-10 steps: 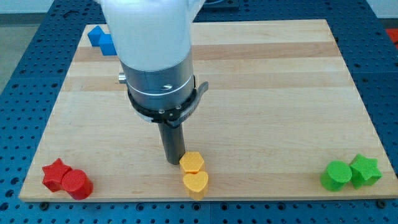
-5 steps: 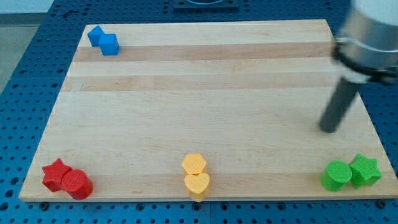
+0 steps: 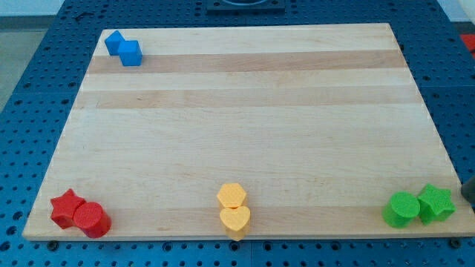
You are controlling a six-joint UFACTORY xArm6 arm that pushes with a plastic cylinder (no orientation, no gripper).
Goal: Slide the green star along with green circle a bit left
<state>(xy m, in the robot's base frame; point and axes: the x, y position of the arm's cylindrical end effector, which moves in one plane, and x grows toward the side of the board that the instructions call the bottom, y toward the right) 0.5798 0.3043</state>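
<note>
My tip (image 3: 470,199) shows only as a dark sliver at the view's right edge, just right of the green star (image 3: 436,203); green circle (image 3: 401,209) touches the star's left.

blue blocks (image 3: 123,49) top left | red pair (image 3: 80,213) bottom left | yellow pair (image 3: 234,208) bottom centre | wooden board (image 3: 245,111)

robotics lab bench, pale wooden board (image 3: 245,111) laid on a blue perforated metal table (image 3: 30,111) with a grid of mounting holes, small coloured test blocks at its edges
</note>
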